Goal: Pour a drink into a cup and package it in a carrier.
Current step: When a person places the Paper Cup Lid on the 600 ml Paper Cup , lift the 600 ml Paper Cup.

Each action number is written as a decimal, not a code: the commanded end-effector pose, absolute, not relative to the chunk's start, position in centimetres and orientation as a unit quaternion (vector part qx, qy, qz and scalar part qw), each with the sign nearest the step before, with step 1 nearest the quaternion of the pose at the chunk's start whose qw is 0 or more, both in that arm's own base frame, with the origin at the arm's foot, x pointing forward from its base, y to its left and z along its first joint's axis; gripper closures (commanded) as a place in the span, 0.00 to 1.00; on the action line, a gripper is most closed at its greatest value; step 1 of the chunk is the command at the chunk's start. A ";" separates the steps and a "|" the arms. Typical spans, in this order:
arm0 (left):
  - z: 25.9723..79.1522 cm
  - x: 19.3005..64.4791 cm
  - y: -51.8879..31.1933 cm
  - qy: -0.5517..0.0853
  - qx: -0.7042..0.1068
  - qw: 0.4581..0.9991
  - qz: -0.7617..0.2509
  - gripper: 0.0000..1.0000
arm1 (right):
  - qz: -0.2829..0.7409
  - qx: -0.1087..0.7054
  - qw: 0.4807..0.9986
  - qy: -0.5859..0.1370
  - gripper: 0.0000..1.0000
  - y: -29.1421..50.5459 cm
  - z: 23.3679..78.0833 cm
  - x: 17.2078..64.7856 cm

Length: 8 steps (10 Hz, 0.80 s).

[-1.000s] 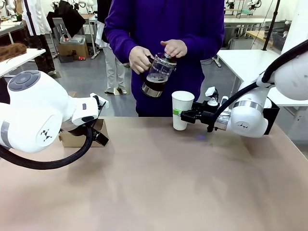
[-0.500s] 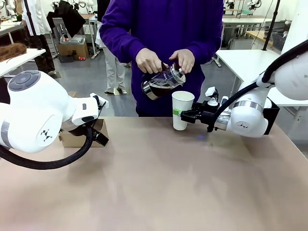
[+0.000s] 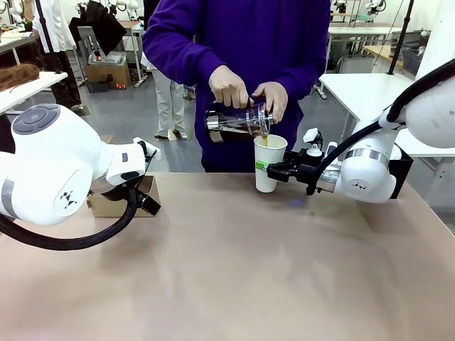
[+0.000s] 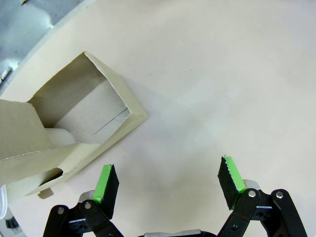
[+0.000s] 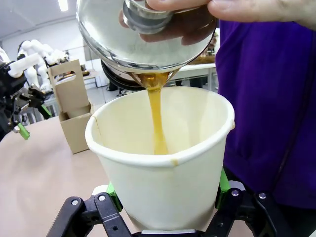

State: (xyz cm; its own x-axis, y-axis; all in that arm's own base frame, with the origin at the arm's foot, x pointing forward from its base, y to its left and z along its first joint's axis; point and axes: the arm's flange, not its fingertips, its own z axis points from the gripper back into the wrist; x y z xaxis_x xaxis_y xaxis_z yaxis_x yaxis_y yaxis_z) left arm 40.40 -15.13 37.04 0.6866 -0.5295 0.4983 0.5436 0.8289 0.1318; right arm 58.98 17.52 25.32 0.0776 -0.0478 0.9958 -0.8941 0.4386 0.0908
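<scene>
I'm working across the table (image 3: 227, 284), where the person (image 3: 242, 35) is tipping the jug (image 3: 238, 122) at the far edge, right of the middle. The carrier (image 3: 114, 204) is sitting near the far left edge, just beside my left gripper (image 4: 168, 180), whose jaws are standing wide apart and empty. My right gripper (image 3: 274, 169) is clamping the cup (image 3: 269, 162), upright and lidless, under the jug. The drink (image 5: 157, 118) is running in thinly; the level looks low, though I can't be sure. The carrier is lying well to the cup's left.
</scene>
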 end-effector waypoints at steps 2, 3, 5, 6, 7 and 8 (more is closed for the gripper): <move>37.1 40.4 -15.1 -0.267 -0.014 0.918 -0.293 0.00 | 0.343 0.402 0.614 -0.587 0.20 17.5 25.8 58.7; 37.1 40.4 -15.1 -0.267 -0.014 0.918 -0.293 0.00 | 0.343 0.402 0.614 -0.587 0.20 17.5 25.8 58.7; 37.1 40.4 -15.1 -0.267 -0.014 0.918 -0.293 0.00 | 0.343 0.402 0.614 -0.587 0.20 17.5 25.8 58.7; 37.1 40.4 -15.1 -0.267 -0.014 0.918 -0.293 0.00 | 0.343 0.402 0.614 -0.587 0.20 17.5 25.8 58.7; 37.1 40.4 -15.1 -0.267 -0.014 0.918 -0.293 0.00 | 0.343 0.402 0.614 -0.587 0.20 17.5 25.8 58.7; 37.1 40.4 -15.1 -0.267 -0.014 0.918 -0.293 0.00 | 0.343 0.402 0.614 -0.587 0.20 17.5 25.8 58.7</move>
State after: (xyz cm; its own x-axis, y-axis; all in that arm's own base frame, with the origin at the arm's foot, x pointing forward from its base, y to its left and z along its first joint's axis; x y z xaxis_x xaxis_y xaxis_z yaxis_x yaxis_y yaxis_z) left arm 40.40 -15.13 37.04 0.6866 -0.5295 0.4983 0.5436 0.8289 0.1318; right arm 58.97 17.52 25.31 0.0778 -0.0478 0.9958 -0.8941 0.4386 0.0909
